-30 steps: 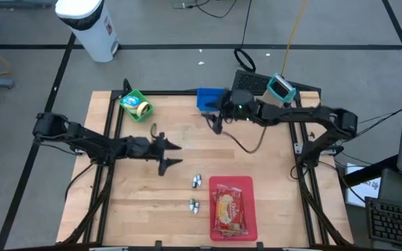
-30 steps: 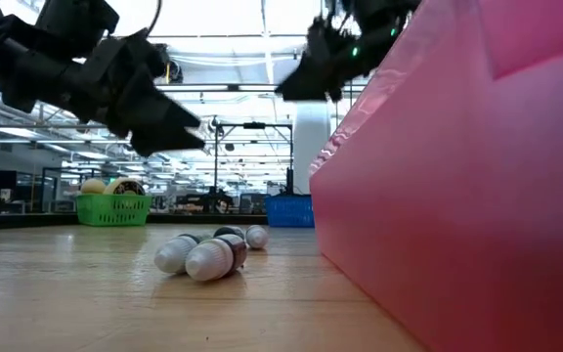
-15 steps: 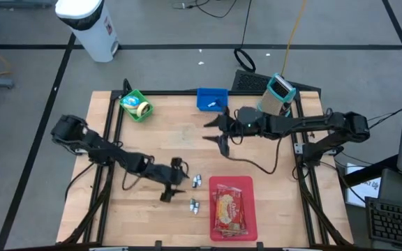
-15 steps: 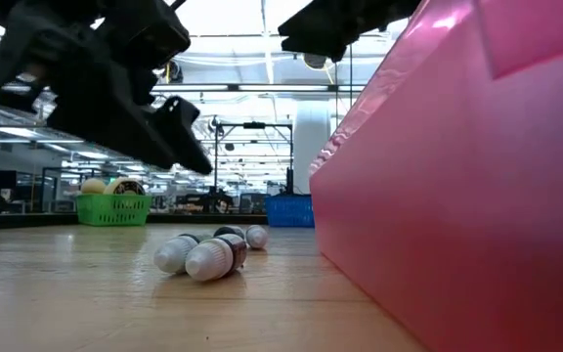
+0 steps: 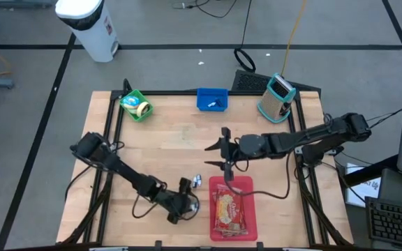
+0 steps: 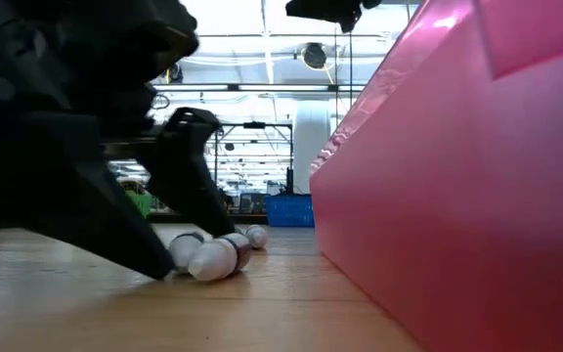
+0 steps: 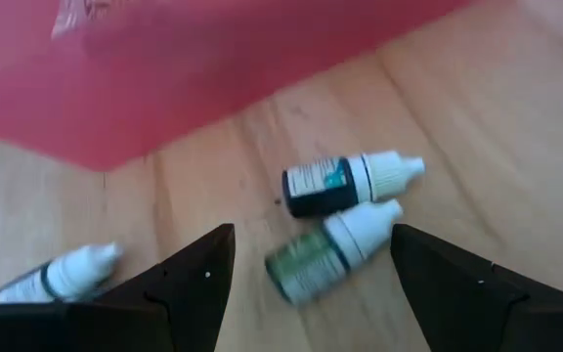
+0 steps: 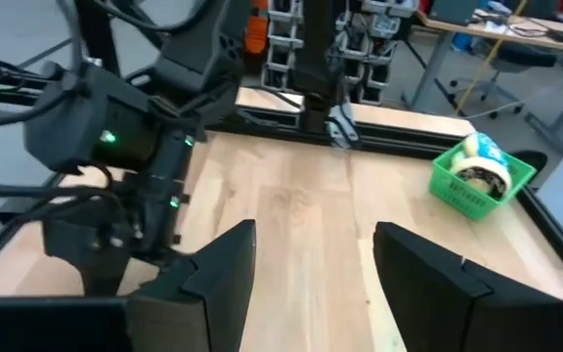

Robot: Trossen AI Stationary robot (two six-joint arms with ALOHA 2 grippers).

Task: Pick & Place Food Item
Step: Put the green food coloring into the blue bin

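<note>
The food item, a printed packet (image 5: 229,209), lies flat in the red tray (image 5: 248,187) near the table's front edge. My left gripper (image 5: 188,202) stands open, low over the table just left of the tray. In the left wrist view its gripper (image 7: 306,293) has a green dropper bottle (image 7: 323,257) lying on the wood between its fingertips, untouched, and a dark one (image 7: 345,183) just beyond. My right gripper (image 5: 222,150) hangs open above the table by the tray's far edge, with nothing between its fingers (image 8: 218,269).
A third small bottle (image 7: 59,277) lies on the wood near the left gripper. A green basket (image 5: 136,104) with tape rolls, a blue bin (image 5: 212,99) and a teal device (image 5: 276,97) stand along the far edge. The tray wall (image 6: 457,196) fills the low view's right.
My left gripper has gone toward the table's near edge and the red tray, sinking and rolling, and now stands low at the bottles, still open. My right gripper has come away from the blue bin toward the near edge, to the tray's far edge, still open.
</note>
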